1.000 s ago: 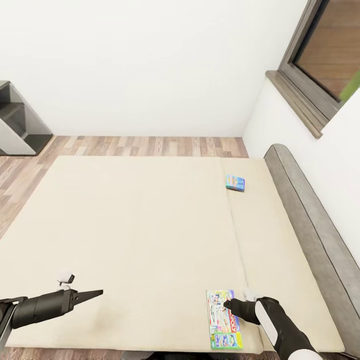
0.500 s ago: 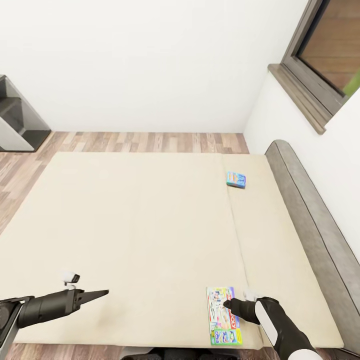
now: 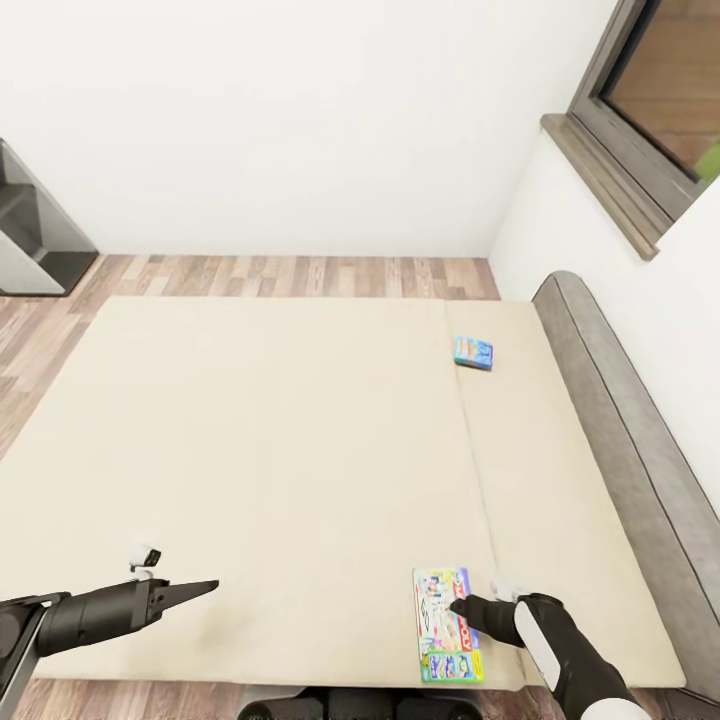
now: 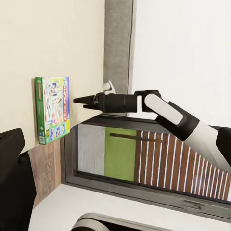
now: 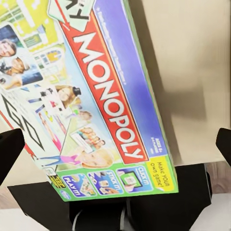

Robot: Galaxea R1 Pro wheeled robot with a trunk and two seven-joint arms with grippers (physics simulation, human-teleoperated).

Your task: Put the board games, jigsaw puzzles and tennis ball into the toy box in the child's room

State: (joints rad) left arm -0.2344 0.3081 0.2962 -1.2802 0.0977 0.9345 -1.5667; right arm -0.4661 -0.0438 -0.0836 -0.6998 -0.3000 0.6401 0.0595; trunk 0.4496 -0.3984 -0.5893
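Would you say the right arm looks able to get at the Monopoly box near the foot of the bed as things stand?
Probably yes: the right pincer hangs over the Monopoly box on the bed, fingers spread to either side in the wrist view, and nothing lies between them.

Board game (image 5: 91,101), white-and-green box lying flat on the bed (image 3: 270,440):
- "MONOPOLY" in white capitals on a red band running along the lid, beside a blue stripe; read in full in the right wrist view, and partly in the head view (image 3: 446,638) and left wrist view (image 4: 52,109).
- Green strip at one end of the lid: "PLAY IT!", "STICK IT!", "CLICK IT!".
- Yellow corner panel: "Make Your Own game!".
- Small white print on the blue stripe, too small to read.

Smaller blue board game (image 3: 473,353), farther up the bed: print too small to read.
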